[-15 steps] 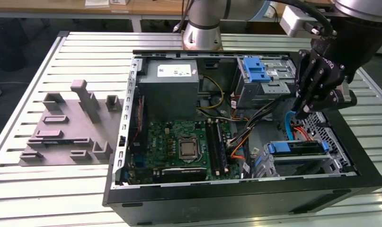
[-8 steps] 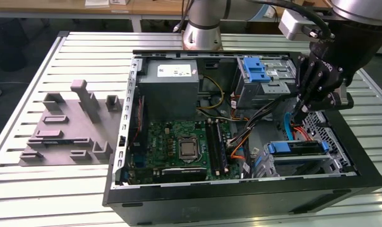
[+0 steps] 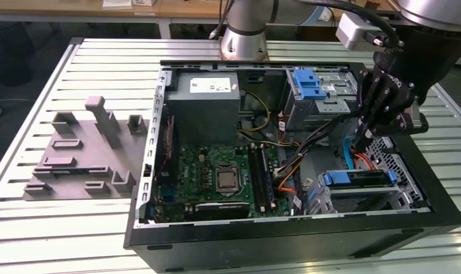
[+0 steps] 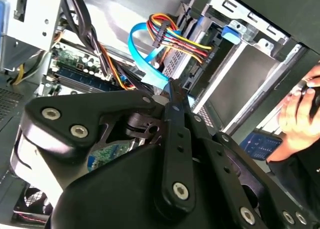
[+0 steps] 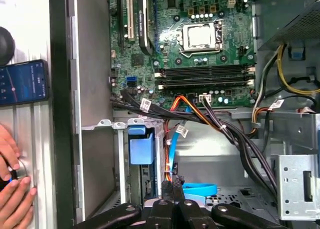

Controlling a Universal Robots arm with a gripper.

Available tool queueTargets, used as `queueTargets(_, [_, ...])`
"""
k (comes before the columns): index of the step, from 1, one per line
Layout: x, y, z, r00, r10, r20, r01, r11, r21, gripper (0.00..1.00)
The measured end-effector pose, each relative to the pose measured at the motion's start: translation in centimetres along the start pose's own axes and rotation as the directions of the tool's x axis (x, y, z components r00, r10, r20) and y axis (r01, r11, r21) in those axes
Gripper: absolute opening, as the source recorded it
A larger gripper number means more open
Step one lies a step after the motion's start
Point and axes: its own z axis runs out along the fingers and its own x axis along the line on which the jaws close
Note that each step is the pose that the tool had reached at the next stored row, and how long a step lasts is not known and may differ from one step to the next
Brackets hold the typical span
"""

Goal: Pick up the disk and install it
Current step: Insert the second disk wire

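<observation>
Disk (image 3: 357, 178): sitting in the lower bay of the computer case (image 3: 291, 240), blue frame showing, long axis lying across the bay. Tool (image 3: 365, 138): hovering just above it (fingers closed together, gripping nothing).

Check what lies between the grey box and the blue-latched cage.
Loose yellow and black wires hang between the grey box and the cage, seen in the exterior view.
</observation>
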Motion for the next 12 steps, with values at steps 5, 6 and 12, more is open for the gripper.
queueTargets(5, [-0.01, 0.00, 0.11, 0.9998, 0.000, -0.0222, 0.000, 1.0000, 0.0013, 0.18])
queueTargets(6, [-0.02, 0.00, 0.14, 0.9997, 0.000, -0.0261, 0.000, 1.0000, 0.0016, 0.18])
queueTargets(12, [-0.06, 0.00, 0.49, 0.9990, 0.001, -0.0458, -0.001, 1.0000, 0.0028, 0.23])
